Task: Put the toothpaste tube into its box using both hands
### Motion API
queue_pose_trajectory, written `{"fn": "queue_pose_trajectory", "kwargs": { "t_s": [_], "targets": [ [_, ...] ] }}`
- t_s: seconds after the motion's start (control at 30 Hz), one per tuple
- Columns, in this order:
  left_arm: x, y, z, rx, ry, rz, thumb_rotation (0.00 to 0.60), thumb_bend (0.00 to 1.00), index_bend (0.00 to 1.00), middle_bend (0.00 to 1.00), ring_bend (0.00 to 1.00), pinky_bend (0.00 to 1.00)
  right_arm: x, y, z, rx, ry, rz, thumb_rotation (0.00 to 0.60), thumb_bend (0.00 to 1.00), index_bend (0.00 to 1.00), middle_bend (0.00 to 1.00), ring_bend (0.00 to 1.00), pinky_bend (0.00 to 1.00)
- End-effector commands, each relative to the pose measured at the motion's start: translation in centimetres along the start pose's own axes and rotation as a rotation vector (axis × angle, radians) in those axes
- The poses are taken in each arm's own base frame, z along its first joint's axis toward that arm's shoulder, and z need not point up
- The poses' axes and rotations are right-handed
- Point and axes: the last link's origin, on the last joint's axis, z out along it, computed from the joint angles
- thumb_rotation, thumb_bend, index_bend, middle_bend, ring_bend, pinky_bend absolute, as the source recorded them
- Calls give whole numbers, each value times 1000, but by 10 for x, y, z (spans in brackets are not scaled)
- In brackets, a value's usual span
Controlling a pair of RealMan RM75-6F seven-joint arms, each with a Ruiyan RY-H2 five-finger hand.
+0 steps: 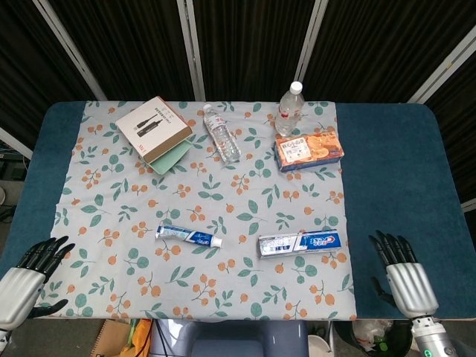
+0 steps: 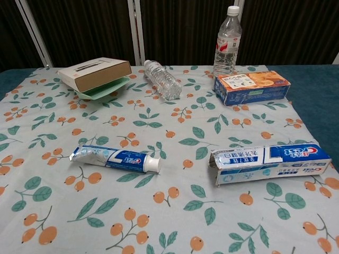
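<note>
Head view looks steeply down over the whole table (image 1: 387,163); chest view sits low, close, facing forward; both share the floral cloth (image 1: 223,201).

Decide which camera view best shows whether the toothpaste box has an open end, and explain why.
The chest view: the toothpaste box appears large, its left end open with flaps facing the toothpaste tube. In the head view the box appears small from above, so the opening is hard to see.

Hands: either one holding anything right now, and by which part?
Nothing is held. The left hand and right hand sit open at the near table edge, apart from the toothpaste tube and its box, both lying on the cloth.
</note>
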Motion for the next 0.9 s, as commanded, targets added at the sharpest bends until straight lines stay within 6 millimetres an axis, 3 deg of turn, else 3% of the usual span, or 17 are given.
{"fn": "queue_pose_trajectory", "kwargs": {
  "t_s": [0.03,0.2,0.47,0.6,0.9],
  "targets": [
    [0,1,1,-1,2,-4,600,49,0,0,0,75,1,-31,30,123,-77,52,600,398,0,42,0,3],
    [-1,2,3,-13,-5,0,600,49,0,0,0,75,0,-75,74,245,-140,88,600,398,6,90,22,45],
    [1,1,4,-8,-18,-18,600,49,0,0,0,75,-19,-124,122,319,-186,72,600,398,56,130,41,57],
    [1,0,4,-10,-23,-24,600,49,0,0,0,75,-32,-137,135,330,-219,32,600,398,56,131,42,55],
    [1,1,5,-15,-46,-35,600,50,0,0,0,75,-56,-139,150,286,-263,-29,600,397,71,157,76,98]
  ]
}}
